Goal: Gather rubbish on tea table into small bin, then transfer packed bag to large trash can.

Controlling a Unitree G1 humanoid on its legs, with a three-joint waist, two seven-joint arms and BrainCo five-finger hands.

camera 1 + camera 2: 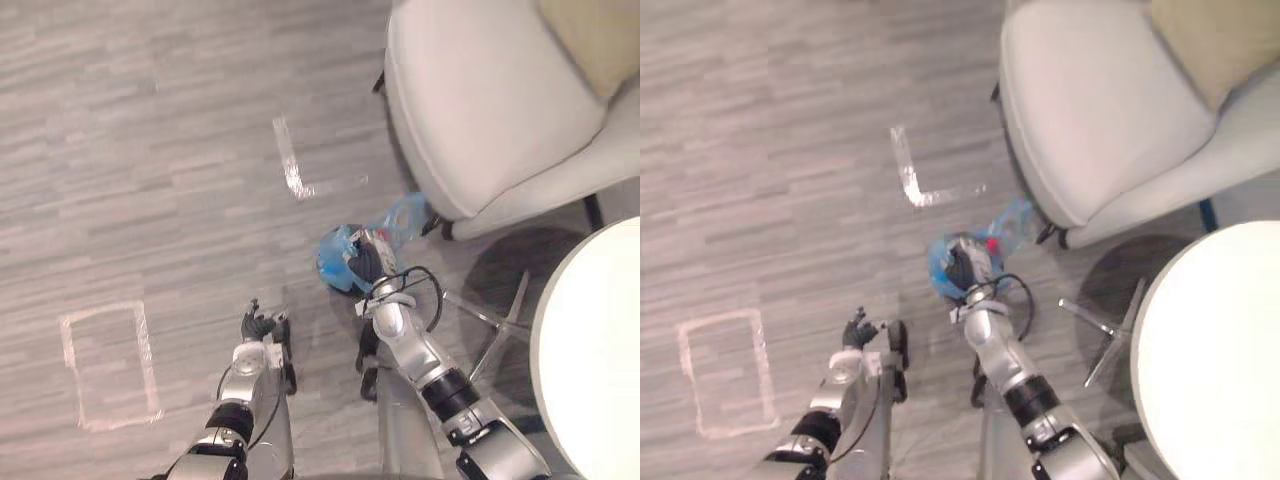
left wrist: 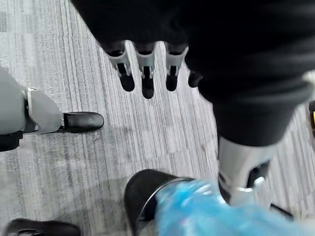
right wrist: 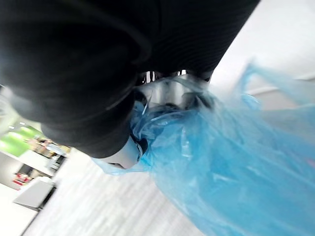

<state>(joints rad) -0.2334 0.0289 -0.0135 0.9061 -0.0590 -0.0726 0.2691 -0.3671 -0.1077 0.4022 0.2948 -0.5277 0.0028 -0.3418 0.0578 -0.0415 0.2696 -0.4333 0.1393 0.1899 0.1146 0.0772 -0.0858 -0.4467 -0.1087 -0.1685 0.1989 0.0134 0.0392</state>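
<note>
A crumpled blue plastic rubbish bag (image 1: pixel 345 257) with something red and white showing at its top hangs above the carpeted floor, just in front of the armchair. My right hand (image 1: pixel 372 268) is shut on the bag's gathered top; the right wrist view shows the blue film (image 3: pixel 221 162) bunched under the curled fingers (image 3: pixel 170 91). My left hand (image 1: pixel 262 325) hangs lower and to the left of the bag, open and holding nothing, its fingers (image 2: pixel 146 73) straight over the floor. Part of the bag (image 2: pixel 197 211) appears in the left wrist view as well.
A pale armchair (image 1: pixel 480 100) with a yellowish cushion (image 1: pixel 595 35) stands at the upper right, one dark leg (image 1: pixel 500 315) beside the bag. A round white table (image 1: pixel 590 350) fills the right edge. Tape marks lie on the floor: an L-shaped corner (image 1: pixel 293 165) and a rectangle (image 1: pixel 108 365).
</note>
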